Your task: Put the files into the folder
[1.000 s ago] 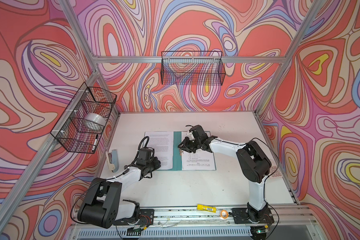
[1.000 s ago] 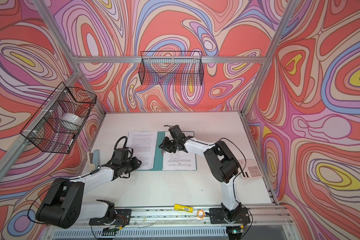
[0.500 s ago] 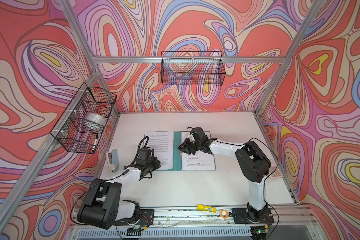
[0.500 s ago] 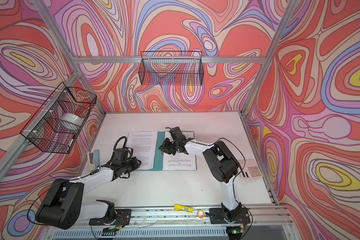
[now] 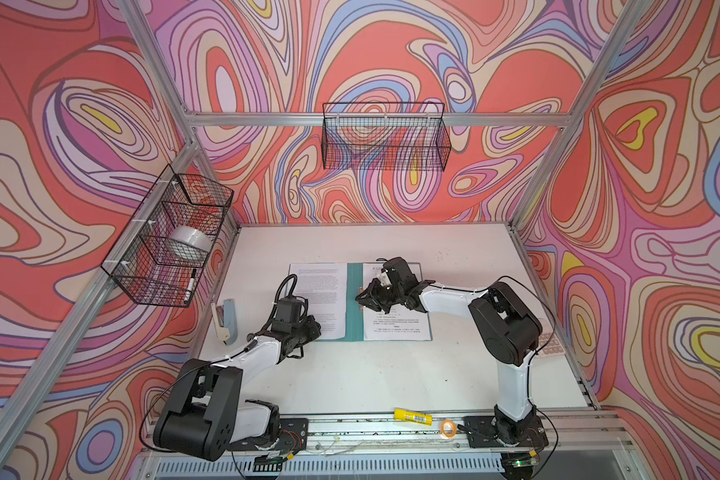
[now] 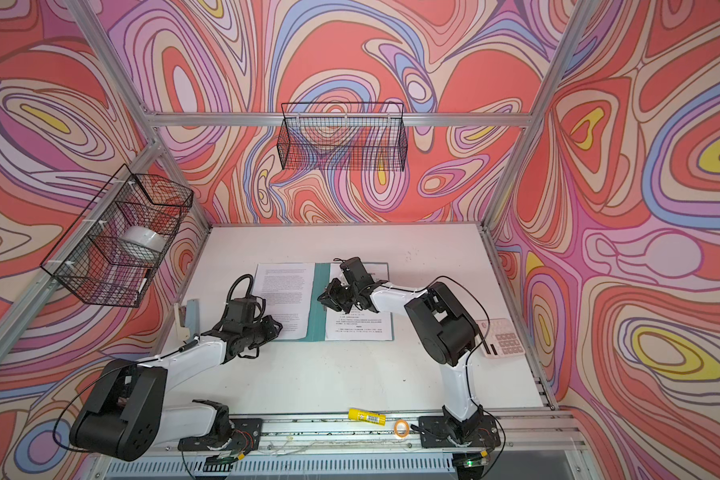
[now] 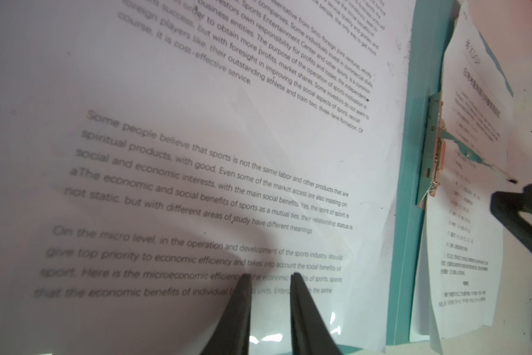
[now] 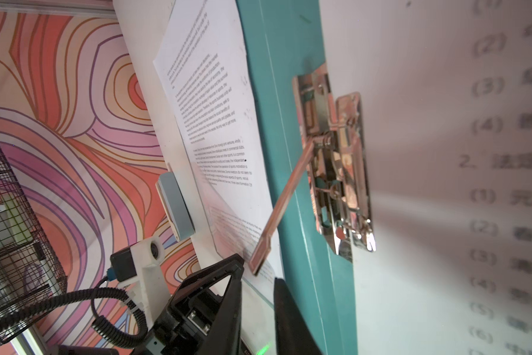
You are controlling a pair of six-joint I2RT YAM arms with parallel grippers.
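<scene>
The teal folder (image 5: 354,303) lies open on the table in both top views, spine (image 6: 317,307) running front to back. One of the files (image 5: 320,286), in English print, lies on its left half. Another sheet (image 5: 395,324) lies on the right half. The metal clip (image 8: 335,159) sits by the spine with its lever (image 8: 286,199) raised. My left gripper (image 7: 270,276) hovers over the left sheet's near corner, narrowly open, nothing between its fingers. My right gripper (image 8: 258,272) is over the spine, narrowly open. The lever's end sits just past its fingertips.
A grey-blue stapler (image 5: 227,320) lies left of the folder. A calculator (image 6: 501,338) is at the right edge. A yellow glue stick (image 5: 412,415) and an orange tape ring (image 5: 447,427) rest on the front rail. Wire baskets (image 5: 385,137) (image 5: 171,241) hang on the walls.
The right gripper has edged slightly along the spine near the clip. The left arm has stayed in place, and the sheets and folder have not moved.
</scene>
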